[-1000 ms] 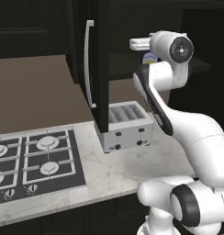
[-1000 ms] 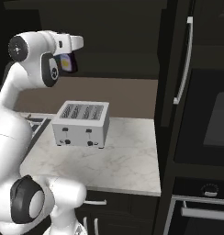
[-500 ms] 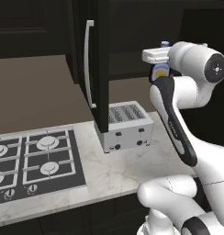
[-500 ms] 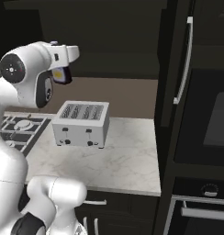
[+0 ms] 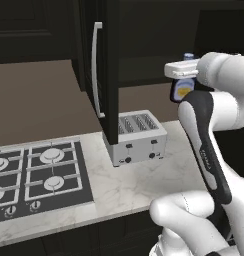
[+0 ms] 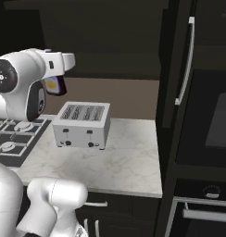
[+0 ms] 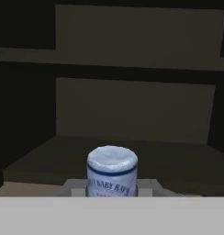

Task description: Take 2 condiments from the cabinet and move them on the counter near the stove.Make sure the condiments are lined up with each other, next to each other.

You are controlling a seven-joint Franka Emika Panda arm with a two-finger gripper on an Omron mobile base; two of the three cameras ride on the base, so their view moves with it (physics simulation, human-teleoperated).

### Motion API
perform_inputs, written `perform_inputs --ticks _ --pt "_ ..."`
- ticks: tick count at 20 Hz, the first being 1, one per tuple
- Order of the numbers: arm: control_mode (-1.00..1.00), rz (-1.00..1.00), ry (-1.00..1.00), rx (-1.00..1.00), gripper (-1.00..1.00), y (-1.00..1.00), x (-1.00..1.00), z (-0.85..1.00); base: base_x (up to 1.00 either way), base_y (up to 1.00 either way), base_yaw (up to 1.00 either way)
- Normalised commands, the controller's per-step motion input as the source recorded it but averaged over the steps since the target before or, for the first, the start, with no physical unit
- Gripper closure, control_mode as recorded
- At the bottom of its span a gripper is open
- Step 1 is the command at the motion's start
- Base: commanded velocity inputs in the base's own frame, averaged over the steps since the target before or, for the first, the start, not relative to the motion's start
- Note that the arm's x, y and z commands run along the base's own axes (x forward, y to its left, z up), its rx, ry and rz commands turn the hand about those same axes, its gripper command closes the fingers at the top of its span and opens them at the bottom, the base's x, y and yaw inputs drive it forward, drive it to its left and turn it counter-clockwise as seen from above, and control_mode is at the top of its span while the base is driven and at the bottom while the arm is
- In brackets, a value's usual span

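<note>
Dark simulated kitchen, black cabinetry throughout; landmark for this entry is the silver toaster (image 5: 135, 136) standing on the marbled counter (image 5: 129, 186). Left of the toaster: the black stove (image 5: 39, 172), its burners bare, with no condiment on the stone beside it, so I judge nothing delivered yet. Above the toaster: the cabinet (image 5: 111, 70), door swung open edge-on with its long bar handle toward the stove; in the hand view its dark inner shelf (image 7: 132, 149) lies ahead. Above and to the right of the toaster, clear of the cabinet front: my gripper (image 5: 183, 82), jaws clamped on the small dark bottle (image 5: 181, 89), yellow label facing out, pale cap on top. From the right base view the same bottle (image 6: 53, 85) hangs up and to the left of the toaster, under the white wrist. In the hand view its pale cap and upper label (image 7: 112, 170) sit at the bottom centre. The second condiment, the squat jar, I cannot locate on the shelf from here. Progress, as I judge it: first item in hand and out of the cabinet; carrying it over beside the stove, fetching the second and lining the pair up are all outstanding.
</note>
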Motion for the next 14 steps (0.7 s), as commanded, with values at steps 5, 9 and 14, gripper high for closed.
perform_inputs --ticks 5,9,14 --pt "-1.0 0.0 0.01 0.0 1.0 0.06 -0.21 -0.16 0.0 0.0 0.0" --pt "-1.0 0.0 0.0 0.0 1.0 0.0 -0.2 -0.32 0.0 0.0 0.0" --pt "-1.0 0.0 0.0 0.0 1.0 0.0 -0.22 -0.17 0.0 0.0 0.0"
